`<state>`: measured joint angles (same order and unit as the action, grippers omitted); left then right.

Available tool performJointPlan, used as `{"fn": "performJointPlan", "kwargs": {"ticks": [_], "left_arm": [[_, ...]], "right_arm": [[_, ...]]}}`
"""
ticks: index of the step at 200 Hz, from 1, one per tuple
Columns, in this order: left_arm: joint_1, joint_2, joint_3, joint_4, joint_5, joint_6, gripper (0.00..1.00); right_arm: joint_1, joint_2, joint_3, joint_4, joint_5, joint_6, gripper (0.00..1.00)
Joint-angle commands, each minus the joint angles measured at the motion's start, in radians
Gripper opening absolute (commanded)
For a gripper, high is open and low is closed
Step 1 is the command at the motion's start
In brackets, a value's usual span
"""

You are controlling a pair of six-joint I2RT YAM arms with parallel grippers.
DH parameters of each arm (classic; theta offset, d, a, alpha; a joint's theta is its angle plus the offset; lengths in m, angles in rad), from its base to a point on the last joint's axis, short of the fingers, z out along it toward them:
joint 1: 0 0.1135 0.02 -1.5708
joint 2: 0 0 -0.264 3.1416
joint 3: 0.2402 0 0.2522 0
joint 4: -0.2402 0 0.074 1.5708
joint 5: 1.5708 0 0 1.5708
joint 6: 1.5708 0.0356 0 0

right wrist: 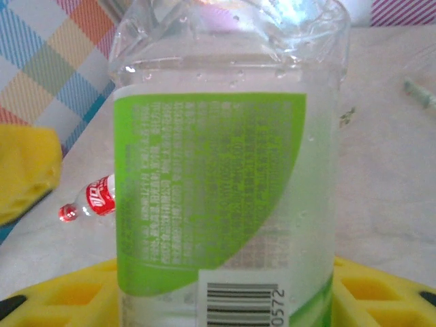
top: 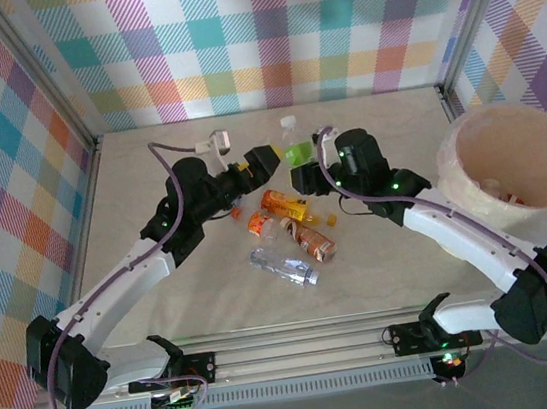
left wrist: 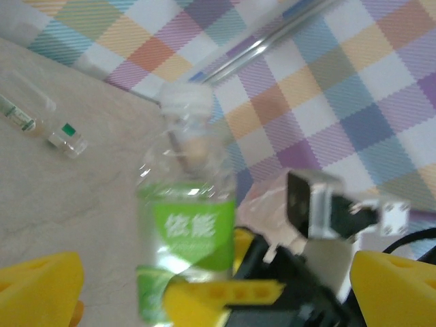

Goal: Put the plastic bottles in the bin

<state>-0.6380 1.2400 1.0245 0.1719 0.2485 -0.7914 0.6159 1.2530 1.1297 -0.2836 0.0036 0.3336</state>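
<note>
The green-label bottle (top: pixel 297 149) is held upright in the air above the middle of the table (top: pixel 394 123), white cap (top: pixel 289 122) up, at 12 o'clock from the right gripper (top: pixel 300 168). That gripper's yellow fingers (right wrist: pixel 381 286) are pressed against the bottle's lower part, pinching it, with the label and barcode close to the right wrist camera. The left gripper (top: pixel 261 159) is at 9 o'clock from the same bottle. In the left wrist view its 2 yellow fingers (left wrist: pixel 39 289) are spread wide, 1 to each side of the bottle and apart from it.

In the top view, 4 more bottles lie loose in a cluster at 6 o'clock from the held one:
- 2 orange-label bottles (top: pixel 283 203) close together
- 1 brown-label bottle (top: pixel 315 243) just beyond them
- 1 clear bottle (top: pixel 284 267) nearest the arm bases

In the right wrist view, 1 small red-label bottle (right wrist: pixel 92 201) lies on the table at 9 o'clock from the held bottle. The left wrist view shows 1 clear bottle with a thin green band (left wrist: pixel 41 126) lying far back on the table at 10 o'clock. I cannot tell whether either of these belongs to the cluster.

There is 1 bin (top: pixel 528 146), at 3 o'clock from the right gripper, well apart from the held bottle. A few orange bits (top: pixel 502 193) show inside it, too small to count.
</note>
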Motion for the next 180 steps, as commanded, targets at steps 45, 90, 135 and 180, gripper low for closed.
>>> {"fn": "performJointPlan", "kwargs": {"ticks": [45, 90, 135, 180], "left_arm": [[-0.040, -0.010, -0.082, -0.032, -0.076, 0.056, 1.00], [-0.053, -0.010, -0.115, 0.025, -0.167, 0.057, 1.00], [-0.059, -0.007, -0.117, 0.025, -0.174, 0.061, 1.00], [-0.061, 0.002, -0.118, 0.018, -0.156, 0.063, 1.00]], "right_arm": [[-0.217, -0.157, 0.115, -0.218, -0.027, -0.158, 0.56], [-0.448, -0.257, 0.161, -0.336, -0.164, -0.214, 0.54], [-0.625, -0.332, 0.208, -0.438, -0.119, -0.253, 0.56], [-0.784, -0.341, 0.205, -0.476, 0.032, -0.280, 0.59]]}}
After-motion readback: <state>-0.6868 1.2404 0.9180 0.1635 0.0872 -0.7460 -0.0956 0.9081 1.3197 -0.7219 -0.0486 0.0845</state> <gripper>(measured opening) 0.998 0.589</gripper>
